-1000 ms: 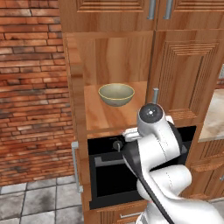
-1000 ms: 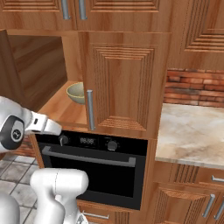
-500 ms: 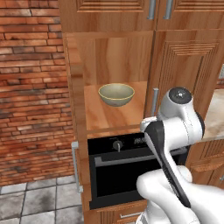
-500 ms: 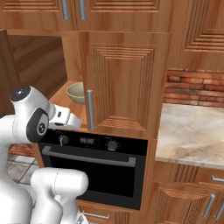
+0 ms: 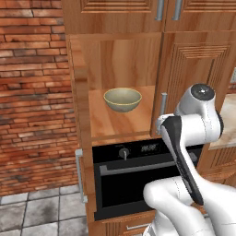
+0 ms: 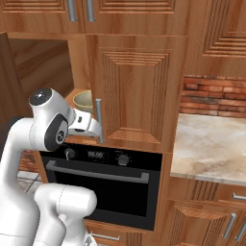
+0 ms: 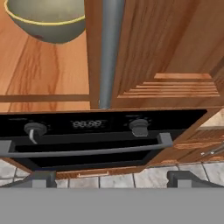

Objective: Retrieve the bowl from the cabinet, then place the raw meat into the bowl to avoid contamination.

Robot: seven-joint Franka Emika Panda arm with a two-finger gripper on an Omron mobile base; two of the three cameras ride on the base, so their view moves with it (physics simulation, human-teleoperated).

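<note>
While the end effector is wide open and empty, the bowl sits mid-shelf in the cabinet. Judgement: clear the closed door's handle, then straddle the rim.

Left side of the cabinet stands open, with bare shelf in front of the bowl. The closed right door and its bar handle block that side; the oven sits below.

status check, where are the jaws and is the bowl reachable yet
Gripper open, empty, level with the oven top. Bowl on open cabinet shelf, untouched. Closed door's handle stands beside the bowl, near the approach.
</note>
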